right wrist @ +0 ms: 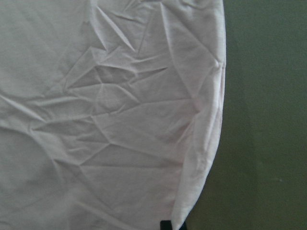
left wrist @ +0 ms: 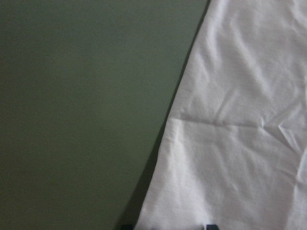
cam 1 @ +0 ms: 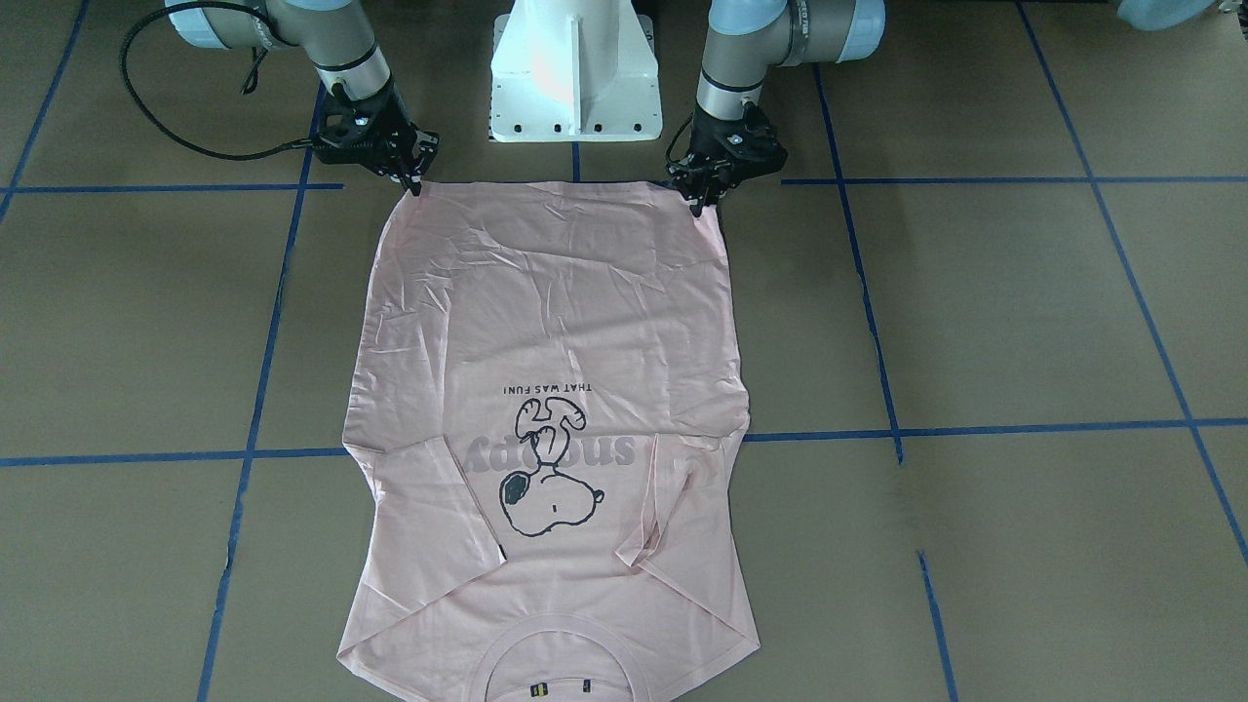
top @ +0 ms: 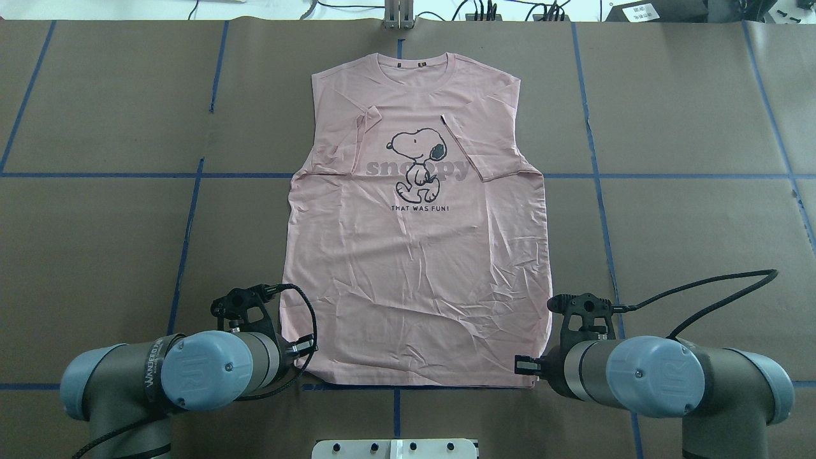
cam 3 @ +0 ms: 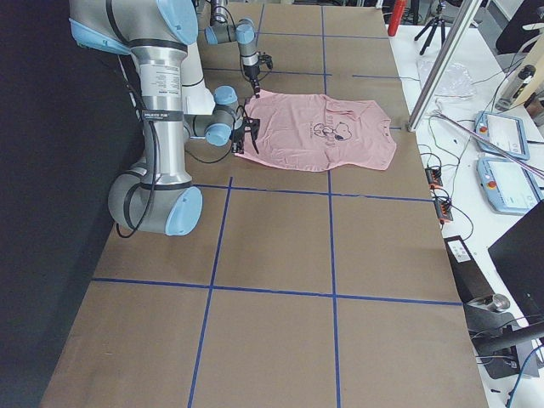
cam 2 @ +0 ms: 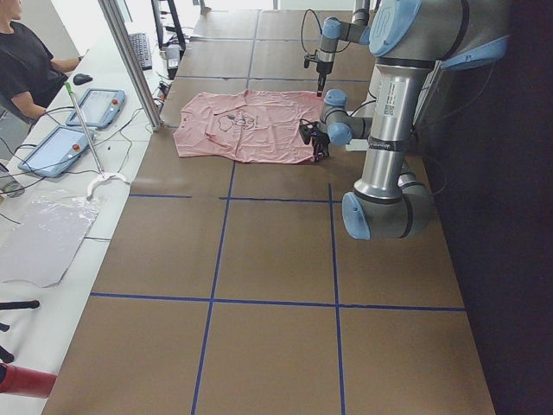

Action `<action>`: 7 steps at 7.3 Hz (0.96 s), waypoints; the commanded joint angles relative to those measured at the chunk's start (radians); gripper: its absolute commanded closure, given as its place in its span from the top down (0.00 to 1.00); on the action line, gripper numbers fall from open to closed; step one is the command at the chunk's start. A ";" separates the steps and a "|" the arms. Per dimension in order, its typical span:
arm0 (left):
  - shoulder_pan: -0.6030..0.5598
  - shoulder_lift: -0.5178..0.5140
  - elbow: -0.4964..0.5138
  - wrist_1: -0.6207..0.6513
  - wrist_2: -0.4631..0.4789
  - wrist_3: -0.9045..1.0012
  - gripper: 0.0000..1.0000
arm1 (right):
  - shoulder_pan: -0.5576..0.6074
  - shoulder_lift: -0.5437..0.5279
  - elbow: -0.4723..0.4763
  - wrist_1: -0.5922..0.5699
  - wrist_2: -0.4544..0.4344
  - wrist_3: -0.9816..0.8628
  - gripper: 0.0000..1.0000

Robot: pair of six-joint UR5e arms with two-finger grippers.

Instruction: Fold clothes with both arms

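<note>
Left hand (cam 1: 700, 203), open, straddles the hem corner (cam 1: 712, 219) at 7 o'clock; right hand (cam 1: 416, 185) at 5, grip unclear. The shirt (top: 414, 255) lies flat on the desk (top: 669, 223), collar (top: 417, 64) at 12: light, limp cotton, likely best pinched by both hem corners.

Pink T-shirt (top: 417, 255) lies flat mid-frame, print up, sleeves folded in. Left arm (top: 197, 373) and right arm (top: 656, 376) flank its lower hem corners.

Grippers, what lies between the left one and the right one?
The hem of the pink T-shirt spans from right gripper to left gripper, clearest in the front-facing view.
</note>
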 commanded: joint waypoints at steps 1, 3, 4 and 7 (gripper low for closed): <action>0.001 0.002 -0.017 0.000 0.001 -0.007 0.00 | 0.001 0.000 0.000 0.000 0.001 0.000 0.00; 0.001 0.010 -0.081 0.017 -0.002 -0.004 0.00 | 0.008 -0.003 0.014 0.000 0.015 -0.009 0.00; 0.005 0.009 -0.126 0.070 -0.003 -0.004 0.00 | 0.013 -0.012 0.037 0.000 0.029 -0.012 0.00; 0.040 0.004 -0.180 0.138 -0.003 -0.002 0.00 | 0.016 -0.087 0.152 0.002 0.105 -0.012 0.00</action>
